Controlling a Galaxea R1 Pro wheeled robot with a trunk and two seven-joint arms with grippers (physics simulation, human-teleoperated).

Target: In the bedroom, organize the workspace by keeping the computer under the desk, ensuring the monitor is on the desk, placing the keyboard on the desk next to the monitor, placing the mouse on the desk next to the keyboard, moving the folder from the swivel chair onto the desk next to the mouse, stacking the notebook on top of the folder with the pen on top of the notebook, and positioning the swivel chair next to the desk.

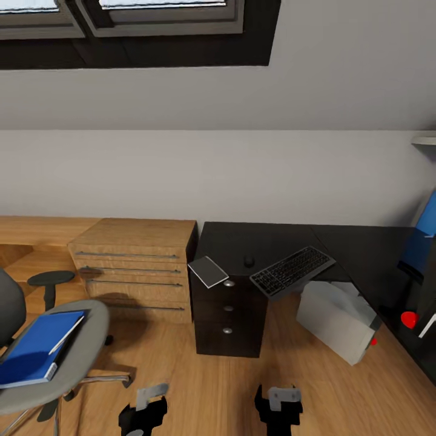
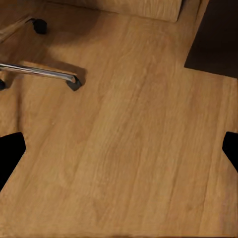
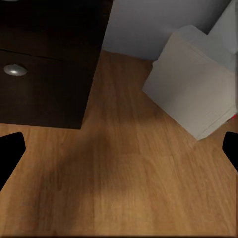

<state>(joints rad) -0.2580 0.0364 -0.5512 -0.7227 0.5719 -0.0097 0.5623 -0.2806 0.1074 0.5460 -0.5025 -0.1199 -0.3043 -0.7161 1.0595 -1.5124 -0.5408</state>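
The glossy black desk (image 1: pixel 284 239) carries a small black mouse (image 1: pixel 249 261). The silver-grey keyboard (image 1: pixel 292 270) and the grey notebook (image 1: pixel 208 271) both hang over its front edge. The monitor (image 1: pixel 424 284) is cut off at the right edge. A grey-white computer (image 1: pixel 336 321) (image 3: pixel 193 96) leans tilted under the desk. At the left, the swivel chair (image 1: pixel 85 339) holds the blue folder (image 1: pixel 36 348) on its seat. I cannot make out the pen. My left gripper (image 1: pixel 143 412) (image 2: pixel 119 153) and right gripper (image 1: pixel 278 406) (image 3: pixel 119 153) hang low over the floor, open and empty.
A black three-drawer cabinet (image 1: pixel 230 315) (image 3: pixel 44 64) stands under the desk's left end, with a light-wood drawer chest (image 1: pixel 136 266) beside it. The chair's chrome leg and caster (image 2: pixel 74 83) lie near my left gripper. Oak floor (image 1: pixel 200 387) stretches ahead of me.
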